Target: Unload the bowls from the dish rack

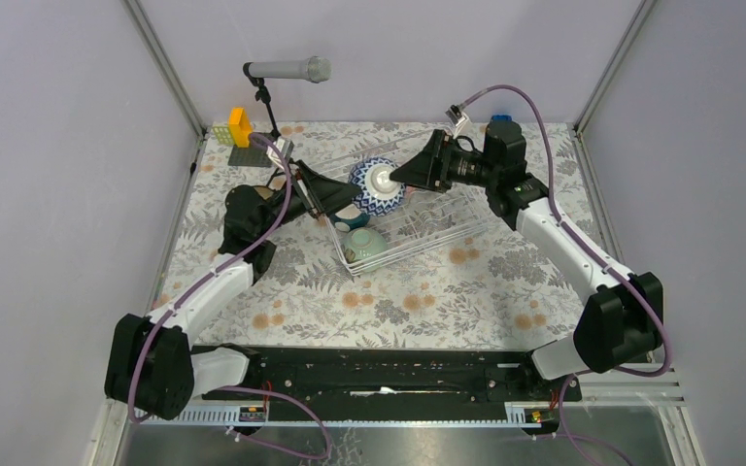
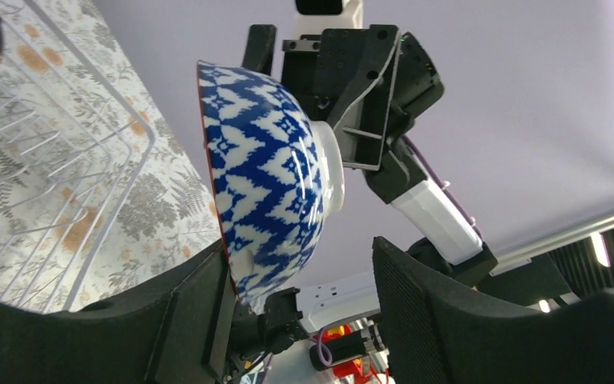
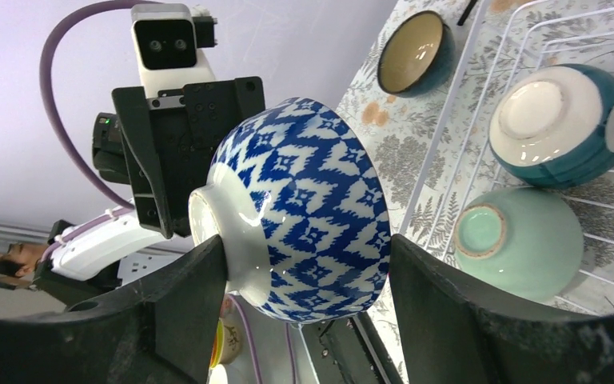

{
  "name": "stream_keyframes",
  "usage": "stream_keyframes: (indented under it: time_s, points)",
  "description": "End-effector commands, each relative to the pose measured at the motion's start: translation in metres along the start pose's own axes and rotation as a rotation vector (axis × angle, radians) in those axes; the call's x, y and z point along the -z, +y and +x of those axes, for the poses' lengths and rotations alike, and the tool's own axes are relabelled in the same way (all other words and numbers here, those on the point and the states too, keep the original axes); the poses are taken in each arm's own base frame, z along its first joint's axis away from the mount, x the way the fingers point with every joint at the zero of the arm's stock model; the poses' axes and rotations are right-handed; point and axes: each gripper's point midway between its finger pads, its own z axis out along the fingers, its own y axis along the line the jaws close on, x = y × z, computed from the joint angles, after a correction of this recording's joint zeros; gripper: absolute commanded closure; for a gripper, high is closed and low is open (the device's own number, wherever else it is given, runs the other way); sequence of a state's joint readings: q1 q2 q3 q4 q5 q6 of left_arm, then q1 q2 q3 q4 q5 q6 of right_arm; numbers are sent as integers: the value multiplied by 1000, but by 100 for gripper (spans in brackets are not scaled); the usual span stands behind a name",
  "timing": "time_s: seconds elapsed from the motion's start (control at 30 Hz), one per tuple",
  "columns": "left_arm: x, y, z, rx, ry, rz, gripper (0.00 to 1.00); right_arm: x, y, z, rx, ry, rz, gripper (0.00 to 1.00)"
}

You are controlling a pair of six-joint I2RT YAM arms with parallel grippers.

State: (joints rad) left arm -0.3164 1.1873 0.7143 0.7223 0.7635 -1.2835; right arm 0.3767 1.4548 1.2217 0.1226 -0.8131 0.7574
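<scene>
The blue-white zigzag bowl (image 1: 379, 184) hangs upside down in the air above the white wire dish rack (image 1: 447, 228). My right gripper (image 3: 308, 256) is shut on the bowl (image 3: 304, 216), one finger on its white foot and the other at its rim. My left gripper (image 2: 300, 264) is open; the bowl's (image 2: 268, 176) rim lies against one finger (image 2: 200, 312) and the other finger stands well apart. A teal bowl (image 3: 564, 124) and a pale green bowl (image 3: 520, 240) lie upside down in the rack.
A dark bowl with a tan inside (image 3: 414, 52) sits on the floral tablecloth just outside the rack. A microphone on a black stand (image 1: 291, 70) and yellow-orange blocks (image 1: 238, 131) are at the back left. Walls close in on both sides.
</scene>
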Motion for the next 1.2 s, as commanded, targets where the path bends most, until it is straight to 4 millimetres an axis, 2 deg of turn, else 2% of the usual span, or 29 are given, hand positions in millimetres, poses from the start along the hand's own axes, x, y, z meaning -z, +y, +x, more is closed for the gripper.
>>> stream_keyframes:
  time_s: [0.0,0.17,0.3,0.47,0.67,0.8,1.03,1.17]
  points:
    - [2,-46,2,-65,4,193,37,7,40,-7,46,-24,-147,40]
    - [4,-62,0,-70,-15,261,47,5,42,-9,16,-37,-178,40]
    - [6,-76,-4,-73,-42,320,65,1,38,-11,-18,-40,-182,40]
    - [5,-89,-11,-66,-64,380,78,-4,35,-12,-55,-46,-200,40]
    - [2,-95,-18,-56,-94,436,81,-9,27,-11,-106,-48,-209,40]
    - [0,-102,-24,-49,-108,491,75,-13,21,-11,-138,-50,-211,40]
    - [-6,-121,-37,-50,-126,570,82,-18,16,-16,-165,-70,-215,38]
    - [-9,-128,-46,-64,-152,590,82,-21,13,-21,-182,-88,-216,38]
